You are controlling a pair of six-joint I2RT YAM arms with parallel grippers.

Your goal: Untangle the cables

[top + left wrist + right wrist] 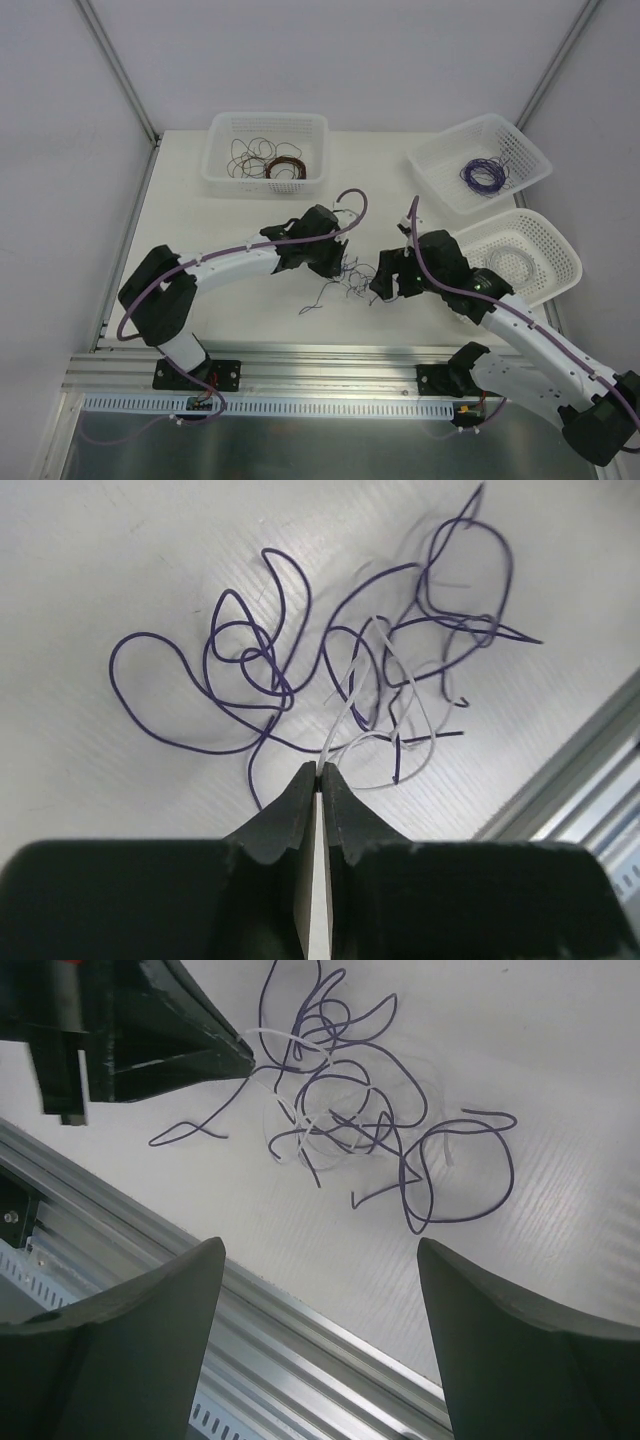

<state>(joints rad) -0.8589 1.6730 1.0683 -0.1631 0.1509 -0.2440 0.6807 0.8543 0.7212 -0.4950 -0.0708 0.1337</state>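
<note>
Small, loose clump of hair-thin cables point(345, 281) on the white table point(200, 230), near its front edge, between the two arms' black grippers. Dark and wispy from overhead, about as thin as the cables in the bins.

Up close from the left wrist: mostly purple strands, curling and crossing over one another in open loops, with a few whitish strands threaded through the middle. Several cut ends poking out free. Mostly flat against the surface, with faint shadows beneath.

Clamped on one whitish strand at the clump's near edge: left gripper point(320, 772), jaws pressed together with only the wire between them.

Just to the right of the clump: right gripper point(320, 1260), fingers spread wide, holding nothing, above the table top, behind the front edge and the aluminium rail point(300, 1360) alongside it.
</note>
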